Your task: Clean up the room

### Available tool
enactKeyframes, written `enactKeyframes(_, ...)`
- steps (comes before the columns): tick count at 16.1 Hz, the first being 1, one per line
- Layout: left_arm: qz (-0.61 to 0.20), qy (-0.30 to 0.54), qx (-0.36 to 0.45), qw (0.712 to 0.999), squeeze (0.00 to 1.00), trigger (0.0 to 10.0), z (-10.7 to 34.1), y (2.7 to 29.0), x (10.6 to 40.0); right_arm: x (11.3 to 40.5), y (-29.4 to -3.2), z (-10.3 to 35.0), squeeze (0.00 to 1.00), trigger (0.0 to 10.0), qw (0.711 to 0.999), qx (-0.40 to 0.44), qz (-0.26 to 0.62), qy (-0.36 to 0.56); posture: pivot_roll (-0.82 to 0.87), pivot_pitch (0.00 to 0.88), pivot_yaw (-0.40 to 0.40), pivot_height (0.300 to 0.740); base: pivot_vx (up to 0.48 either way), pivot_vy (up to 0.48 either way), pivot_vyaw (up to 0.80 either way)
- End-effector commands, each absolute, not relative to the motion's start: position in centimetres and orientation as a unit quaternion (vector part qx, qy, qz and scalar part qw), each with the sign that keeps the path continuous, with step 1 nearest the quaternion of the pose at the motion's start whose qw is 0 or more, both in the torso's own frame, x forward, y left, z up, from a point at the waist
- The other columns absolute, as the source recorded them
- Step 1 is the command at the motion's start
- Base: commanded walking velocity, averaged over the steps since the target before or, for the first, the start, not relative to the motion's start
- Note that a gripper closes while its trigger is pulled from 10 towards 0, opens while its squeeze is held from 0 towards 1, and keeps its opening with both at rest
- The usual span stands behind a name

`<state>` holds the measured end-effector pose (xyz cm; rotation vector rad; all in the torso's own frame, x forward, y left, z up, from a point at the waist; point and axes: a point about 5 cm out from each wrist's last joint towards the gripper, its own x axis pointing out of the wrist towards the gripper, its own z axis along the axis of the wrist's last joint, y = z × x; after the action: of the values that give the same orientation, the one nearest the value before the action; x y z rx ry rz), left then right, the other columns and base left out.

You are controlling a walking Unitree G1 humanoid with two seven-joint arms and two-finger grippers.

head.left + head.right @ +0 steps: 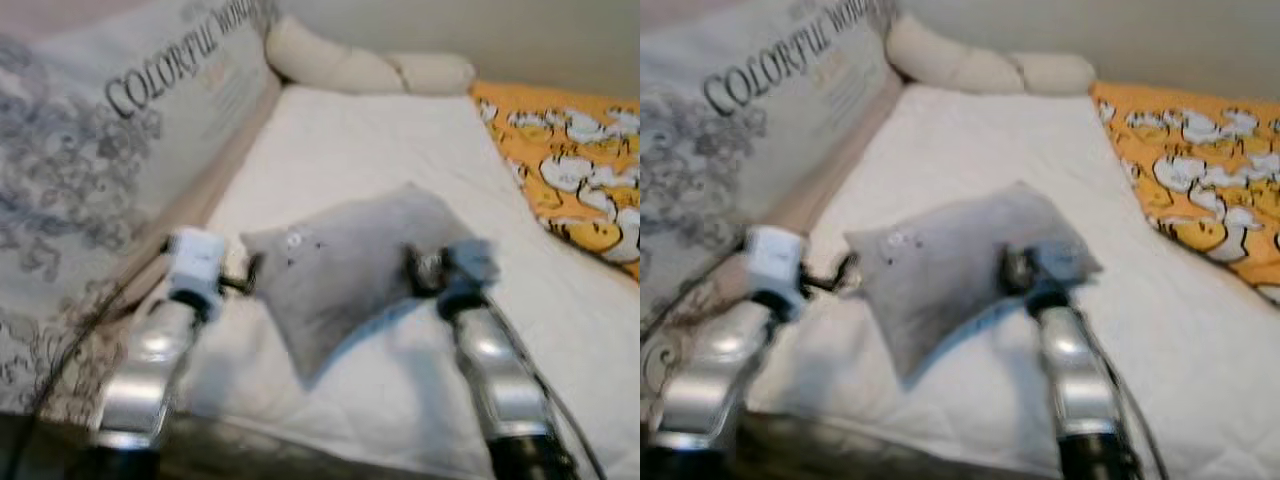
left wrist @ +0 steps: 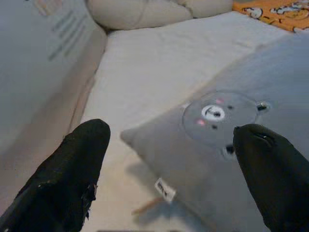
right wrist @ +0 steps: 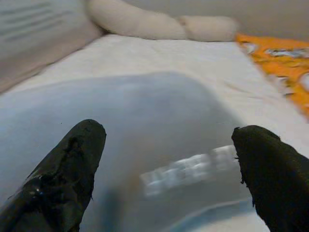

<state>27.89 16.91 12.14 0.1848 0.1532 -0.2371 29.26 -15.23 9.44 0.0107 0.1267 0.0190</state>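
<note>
A grey pillow (image 1: 350,265) is lying on the white mattress (image 1: 360,150) of the bed, tilted so that one corner is pointing toward the robot and its long side is running from the left tool toward the right tool. The left tool (image 2: 174,169) is sitting at the pillow's left corner; in the left wrist view its two black fingers (image 2: 72,169) are standing wide apart, one over bare mattress, the other over the grey fabric, with nothing pinched between them. A small round face print (image 2: 215,113) and a white tag (image 2: 164,189) are showing on the pillow in that view. The right tool (image 3: 166,169) is resting at the pillow's right side, and in the right wrist view its fingers (image 3: 65,171) are likewise spread wide, with grey fabric spanning the gap; whether they are touching the fabric cannot be told through the blur. Along the robot's left, a pale padded bed rail (image 1: 90,170) printed with grey flowers and the word "COLORFUL" is standing against the mattress edge. A cream bolster cushion (image 1: 360,65) is lying across the far end of the mattress, well apart from the pillow. An orange blanket (image 1: 570,170) with white cartoon figures is covering the far right of the bed. Both head views are slightly blurred.
</note>
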Motion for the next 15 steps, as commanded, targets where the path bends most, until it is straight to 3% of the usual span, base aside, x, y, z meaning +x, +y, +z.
enactKeyframes(1, -0.097, 0.074, 0.101, 0.987, 0.0, 10.0, 12.56, 18.09, 28.04, 29.59, -13.9, 10.15, 0.0, 10.0, 0.998, 0.013, 0.028, 0.051, 0.15, 0.0, -0.011, 0.74, 0.292, 0.0, 0.0)
enactKeyframes(3, -0.096, 0.074, 0.101, 0.987, 0.0, 10.0, 12.57, 18.08, 28.07, 29.61, -13.93, 10.17, 0.0, 10.0, 0.998, 0.012, 0.028, 0.051, 0.15, 0.0, -0.011, 0.74, 0.291, 0.0, 0.0)
enactKeyframes(15, -0.099, 0.076, 0.114, 0.986, 0.0, 10.0, 12.46, 17.76, 28.18, 29.72, -14.12, 10.16, 0.0, 10.0, 0.998, 0.016, 0.022, 0.053, 0.14, 0.0, -0.012, 0.74, 0.0, 0.0, 0.0)
